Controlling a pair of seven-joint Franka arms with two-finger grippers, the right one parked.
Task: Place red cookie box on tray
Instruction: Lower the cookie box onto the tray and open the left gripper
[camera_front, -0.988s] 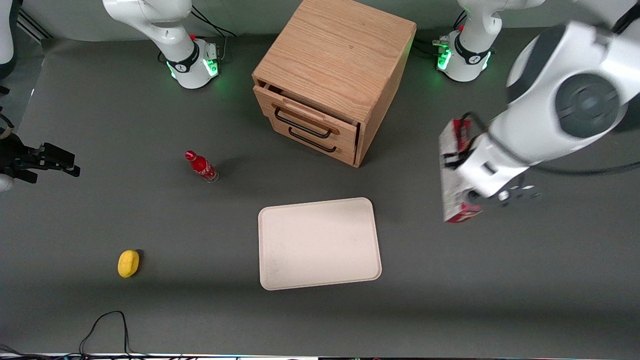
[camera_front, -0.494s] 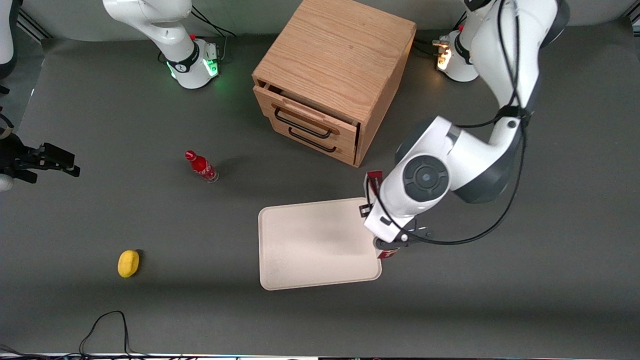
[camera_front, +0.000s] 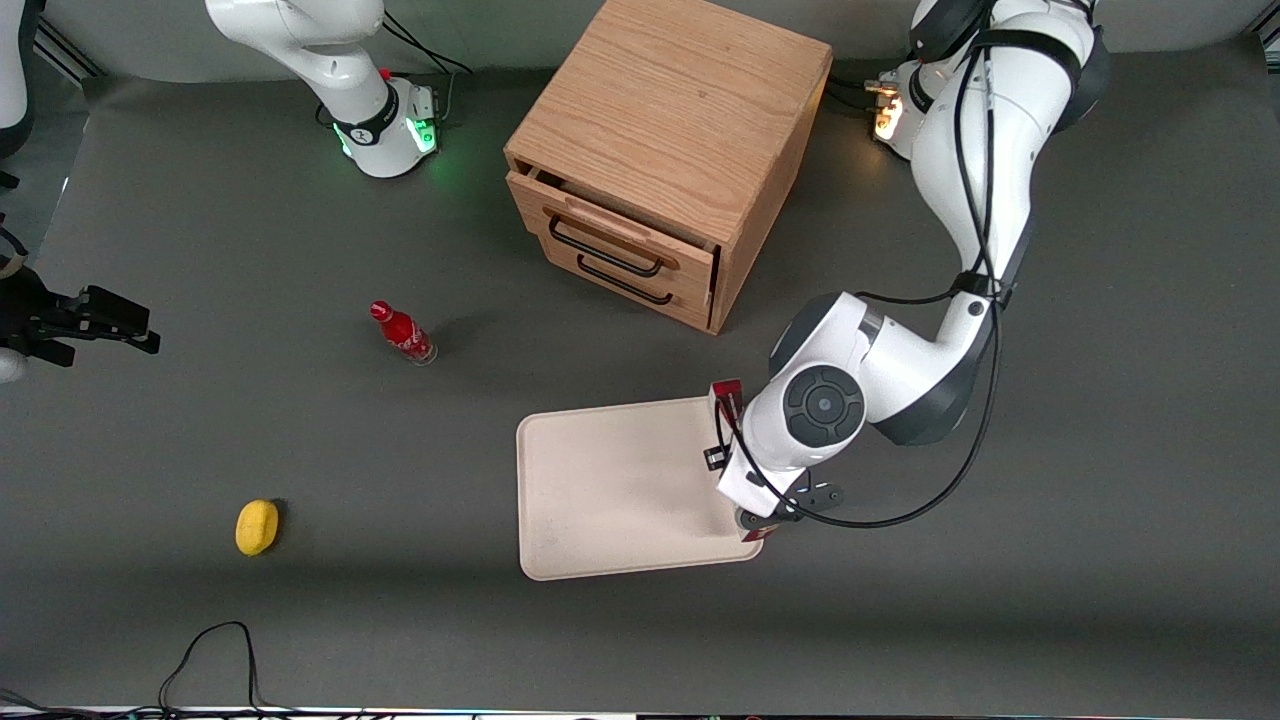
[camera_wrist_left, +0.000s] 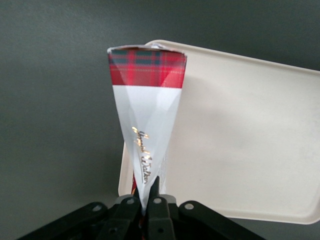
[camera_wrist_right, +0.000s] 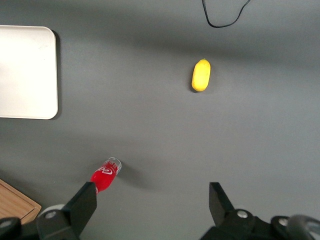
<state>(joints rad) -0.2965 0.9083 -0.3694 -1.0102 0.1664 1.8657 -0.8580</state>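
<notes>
- From where I sit, the main risk is at the tray's edge toward the working arm: the red cookie box hangs right over that rim, so I judge a release here could leave it straddling the raised lip, or tip it off onto the worktop.
- A second worry is its pose. It is held on edge, and a thin carton let go like that will fall flat one way or the other (I can't say which); falling outward would land it beside the tray.
- The pincer is pinched narrow around the box's middle, the black fingers clamped on the white panel by the gold script. With so little of the box gripped, I'd expect it could pivot in the jaws if the arm jerks.
- Relative to the pincer, the box stretches out on both sides of the fingertips, its red ends farthest out.
- In the front view only slivers of the box show beside the wrist; the pincer itself is hidden under it, above the tray's right rim.
</notes>
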